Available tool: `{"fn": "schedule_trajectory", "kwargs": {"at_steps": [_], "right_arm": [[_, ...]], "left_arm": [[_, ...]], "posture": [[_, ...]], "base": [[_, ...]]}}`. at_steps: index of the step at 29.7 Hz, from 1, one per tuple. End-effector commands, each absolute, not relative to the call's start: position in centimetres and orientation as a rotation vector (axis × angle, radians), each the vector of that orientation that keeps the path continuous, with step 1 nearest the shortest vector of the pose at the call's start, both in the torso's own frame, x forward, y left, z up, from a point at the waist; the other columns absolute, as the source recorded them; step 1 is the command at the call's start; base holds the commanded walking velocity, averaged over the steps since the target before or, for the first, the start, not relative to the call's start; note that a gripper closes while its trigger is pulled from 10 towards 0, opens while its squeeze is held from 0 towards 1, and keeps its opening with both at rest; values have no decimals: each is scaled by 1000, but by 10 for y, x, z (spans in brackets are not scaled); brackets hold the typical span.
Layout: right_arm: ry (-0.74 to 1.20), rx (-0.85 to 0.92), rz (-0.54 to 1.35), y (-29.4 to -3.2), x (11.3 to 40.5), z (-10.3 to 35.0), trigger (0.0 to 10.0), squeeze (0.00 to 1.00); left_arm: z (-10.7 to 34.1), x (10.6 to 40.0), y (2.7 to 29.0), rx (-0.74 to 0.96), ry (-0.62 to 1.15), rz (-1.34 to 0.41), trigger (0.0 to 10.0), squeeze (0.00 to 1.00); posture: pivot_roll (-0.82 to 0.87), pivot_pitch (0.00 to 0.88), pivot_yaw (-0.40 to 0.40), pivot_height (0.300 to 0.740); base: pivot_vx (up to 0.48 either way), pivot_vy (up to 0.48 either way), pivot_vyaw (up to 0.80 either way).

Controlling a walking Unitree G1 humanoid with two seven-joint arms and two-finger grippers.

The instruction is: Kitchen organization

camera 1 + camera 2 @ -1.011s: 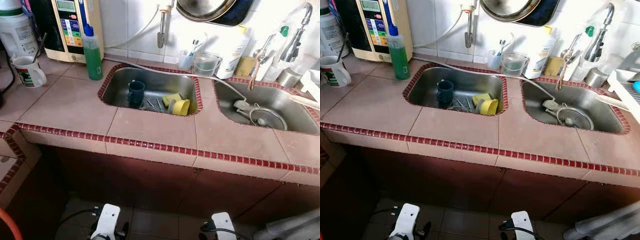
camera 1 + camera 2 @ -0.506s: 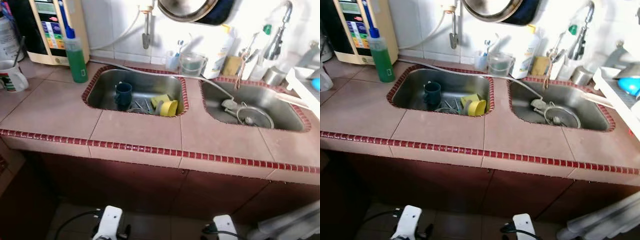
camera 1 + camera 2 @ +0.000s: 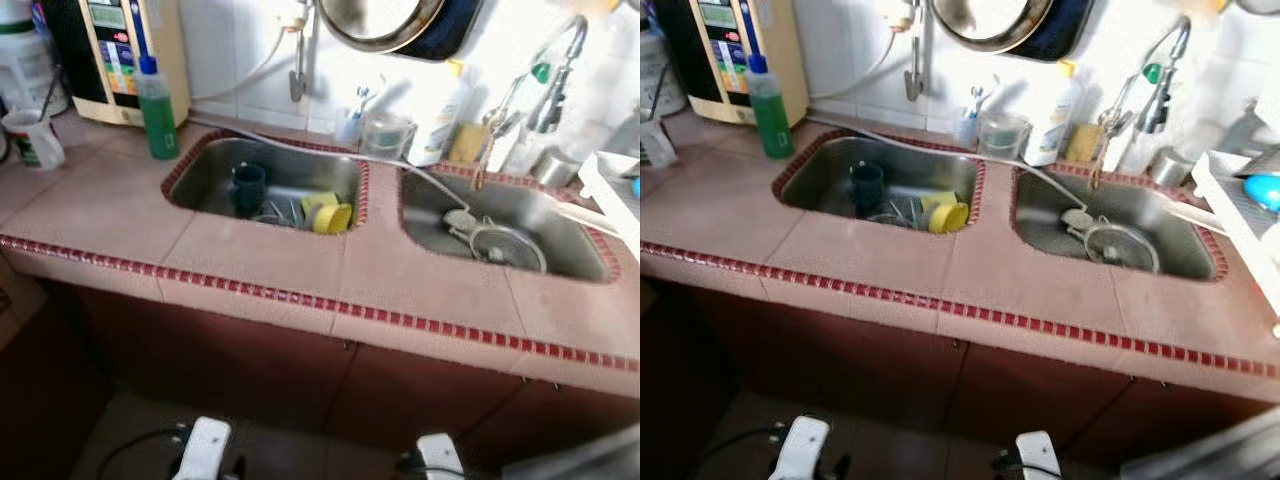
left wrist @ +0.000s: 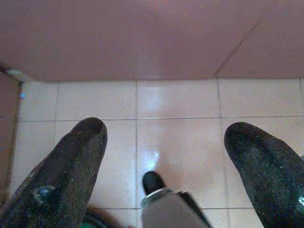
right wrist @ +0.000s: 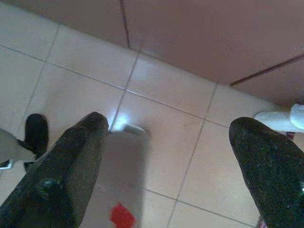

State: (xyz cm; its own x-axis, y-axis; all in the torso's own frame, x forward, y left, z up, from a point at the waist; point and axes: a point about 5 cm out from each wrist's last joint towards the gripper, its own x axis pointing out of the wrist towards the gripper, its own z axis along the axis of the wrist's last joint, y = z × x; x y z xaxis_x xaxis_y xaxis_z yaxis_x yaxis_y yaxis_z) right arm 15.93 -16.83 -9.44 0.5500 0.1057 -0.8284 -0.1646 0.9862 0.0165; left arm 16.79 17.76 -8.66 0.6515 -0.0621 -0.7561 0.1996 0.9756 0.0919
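Note:
A tiled counter (image 3: 120,205) with a red mosaic edge holds two steel sinks. The left sink (image 3: 205,172) contains a dark blue mug (image 3: 246,186), a yellow cup (image 3: 335,217) on its side and some cutlery (image 3: 282,212). In the right sink (image 3: 578,243) lies a round wire strainer (image 3: 506,246). Both arms hang low in front of the cabinet. My left gripper (image 4: 166,137) is open over pale floor tiles, nothing between its fingers. My right gripper (image 5: 171,128) is open over the floor too.
A green soap bottle (image 3: 157,108), a water filter unit (image 3: 120,50) and a white mug (image 3: 30,140) stand at the counter's left. A clear jug (image 3: 385,135) sits behind the sinks, with a tap (image 3: 550,90) and a white rack (image 3: 612,180) at the right. A pan (image 3: 380,20) hangs above.
The whole picture has shifted and tilted a little, so the camera moved. Nothing on the counter or in the sinks has moved.

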Motion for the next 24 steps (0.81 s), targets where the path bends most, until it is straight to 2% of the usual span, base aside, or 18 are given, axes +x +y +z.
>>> {"fn": "schedule_trajectory", "kwargs": {"at_steps": [1, 22, 24], "right_arm": [[985, -77, 122, -181, 157, -94, 10000, 0], [985, -62, 118, -181, 157, -94, 10000, 0], [982, -57, 110, -181, 158, -94, 10000, 0]], "left_arm": [[-86, 172, 164, 159, 839, -183, 10000, 0], [-87, 170, 165, 166, 846, -183, 10000, 0], [-87, 170, 165, 167, 849, -183, 10000, 0]], "posture": [[-141, 0, -79, 740], [-144, 0, -77, 740], [-144, 0, -77, 740]], "base": [[0, -480, 0], [0, -480, 0], [0, -480, -775]]}}
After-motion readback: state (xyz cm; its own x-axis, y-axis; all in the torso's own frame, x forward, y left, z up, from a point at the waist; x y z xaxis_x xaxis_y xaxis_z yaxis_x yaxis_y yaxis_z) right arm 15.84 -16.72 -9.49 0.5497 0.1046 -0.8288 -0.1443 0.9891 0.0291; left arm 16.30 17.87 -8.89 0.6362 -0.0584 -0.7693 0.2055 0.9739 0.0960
